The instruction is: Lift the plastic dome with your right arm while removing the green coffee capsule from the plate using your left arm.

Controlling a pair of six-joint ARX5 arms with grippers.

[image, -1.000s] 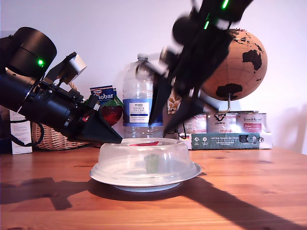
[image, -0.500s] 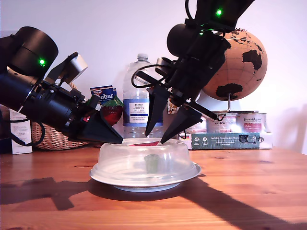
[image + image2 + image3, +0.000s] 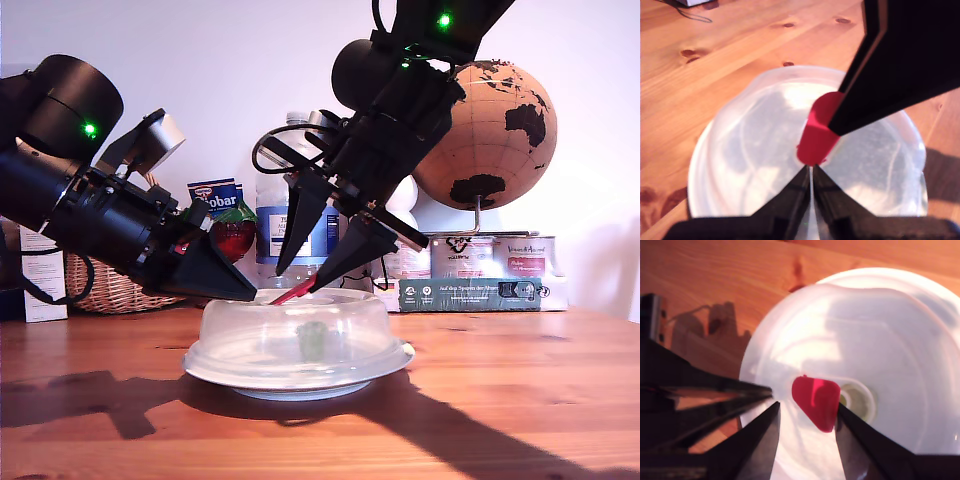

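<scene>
My second claw (image 3: 305,273) straddles the dome's (image 3: 345,338) red tab (image 3: 816,401) (apparently not clamped yet). My first claw (image 3: 811,171) waits pressed together. Capsule (image 3: 312,341) sits covered on the plate (image 3: 300,391); nothing lifted.

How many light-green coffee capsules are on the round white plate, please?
1. The light-green coffee capsule stands near the plate's middle, under the translucent plastic dome; its haze might hide others.

My first gripper (image 3: 245,290) – bulky black cylinders, green light, silver box, pointed black jaws. My second gripper (image 3: 300,280) – black, looped cables, green lights, tapered jaws.
</scene>
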